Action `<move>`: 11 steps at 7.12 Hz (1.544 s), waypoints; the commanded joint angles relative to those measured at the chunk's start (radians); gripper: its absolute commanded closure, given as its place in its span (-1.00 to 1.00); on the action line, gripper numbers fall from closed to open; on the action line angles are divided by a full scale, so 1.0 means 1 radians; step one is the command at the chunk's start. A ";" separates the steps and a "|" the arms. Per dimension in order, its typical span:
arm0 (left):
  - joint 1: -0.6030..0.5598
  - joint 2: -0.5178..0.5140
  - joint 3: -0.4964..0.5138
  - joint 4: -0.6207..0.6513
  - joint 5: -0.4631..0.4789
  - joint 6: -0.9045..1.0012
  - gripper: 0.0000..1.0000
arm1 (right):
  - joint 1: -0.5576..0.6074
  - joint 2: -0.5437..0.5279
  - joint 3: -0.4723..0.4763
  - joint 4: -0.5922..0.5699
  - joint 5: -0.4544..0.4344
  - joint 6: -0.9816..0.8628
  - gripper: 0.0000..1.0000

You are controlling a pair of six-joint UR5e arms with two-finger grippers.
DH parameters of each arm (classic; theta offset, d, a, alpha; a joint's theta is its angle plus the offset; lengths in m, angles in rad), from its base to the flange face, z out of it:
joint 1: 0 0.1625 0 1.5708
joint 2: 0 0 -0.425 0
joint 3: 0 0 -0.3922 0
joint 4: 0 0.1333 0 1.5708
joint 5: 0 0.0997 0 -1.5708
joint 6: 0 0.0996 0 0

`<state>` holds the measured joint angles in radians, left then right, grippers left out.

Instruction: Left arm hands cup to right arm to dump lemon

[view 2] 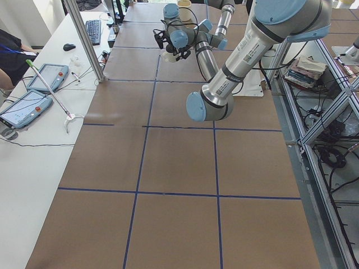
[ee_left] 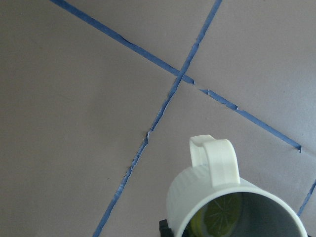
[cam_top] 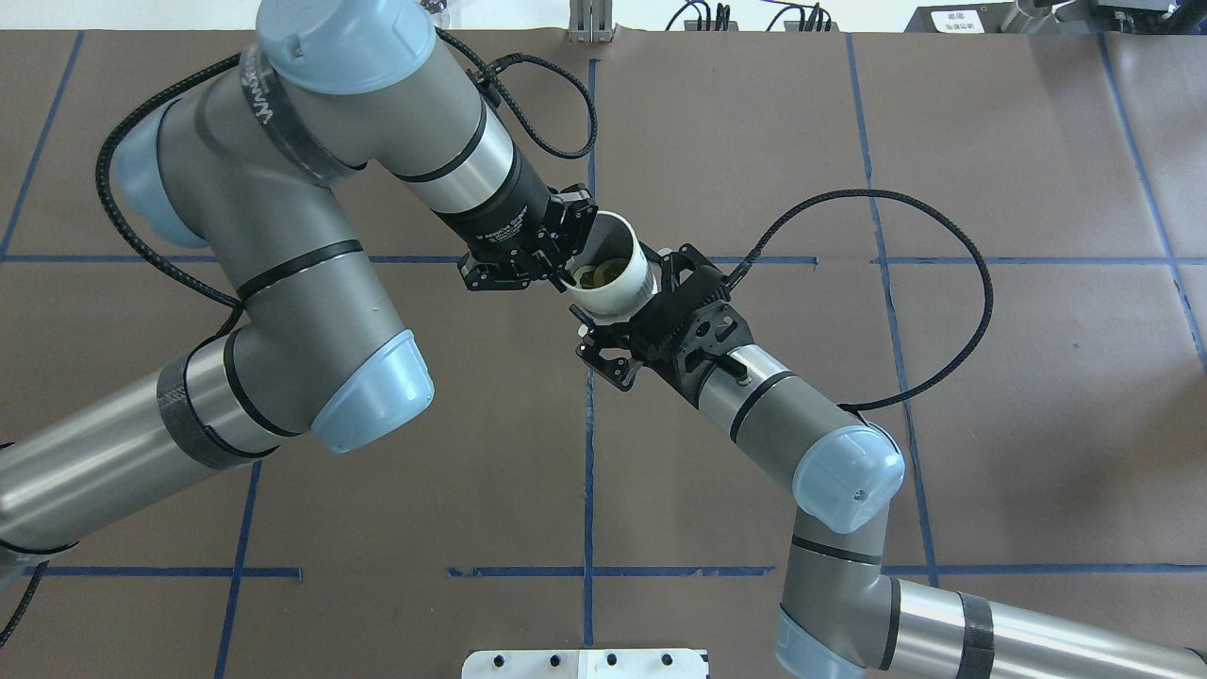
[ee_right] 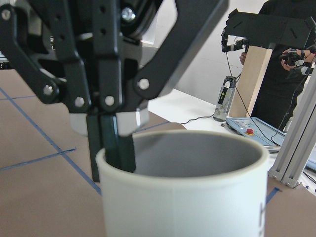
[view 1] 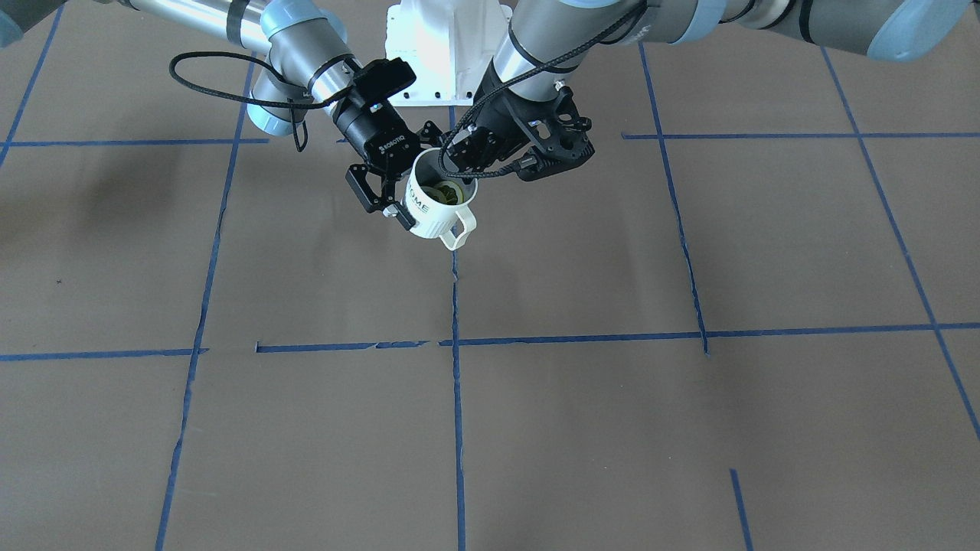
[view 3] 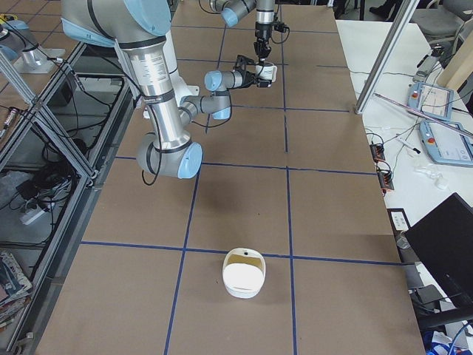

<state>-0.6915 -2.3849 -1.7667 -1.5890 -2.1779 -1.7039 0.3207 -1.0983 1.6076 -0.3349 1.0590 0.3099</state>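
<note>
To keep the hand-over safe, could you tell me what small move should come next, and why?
Probably shut the right gripper on the cup while the left gripper holds. The left one pinches the rim, the lemon lies in the cup, and the right fingers straddle its wall; I cannot tell whether they grip yet.

Brown table (view 1: 306, 428), blue tape grid (view 1: 458, 428); seemingly white bench (view 2: 33, 185) alongside.

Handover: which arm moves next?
Right, probably. The right gripper brackets the cup and can take its weight; the left gripper pinches its rim, lemon inside, and can only release afterwards.
</note>
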 commanded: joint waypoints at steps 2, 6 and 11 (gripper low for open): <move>-0.020 0.004 -0.026 0.000 -0.054 0.020 -1.00 | 0.000 0.012 -0.003 -0.001 0.001 0.005 0.64; -0.201 0.180 -0.076 0.007 -0.163 0.321 -1.00 | 0.009 0.009 -0.018 0.002 -0.002 0.052 0.70; -0.278 0.438 -0.086 0.008 0.004 0.939 -1.00 | 0.230 -0.098 -0.026 -0.012 -0.001 0.351 0.99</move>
<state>-0.9500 -2.0071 -1.8457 -1.5803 -2.2151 -0.8661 0.4881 -1.1564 1.5840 -0.3418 1.0475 0.6458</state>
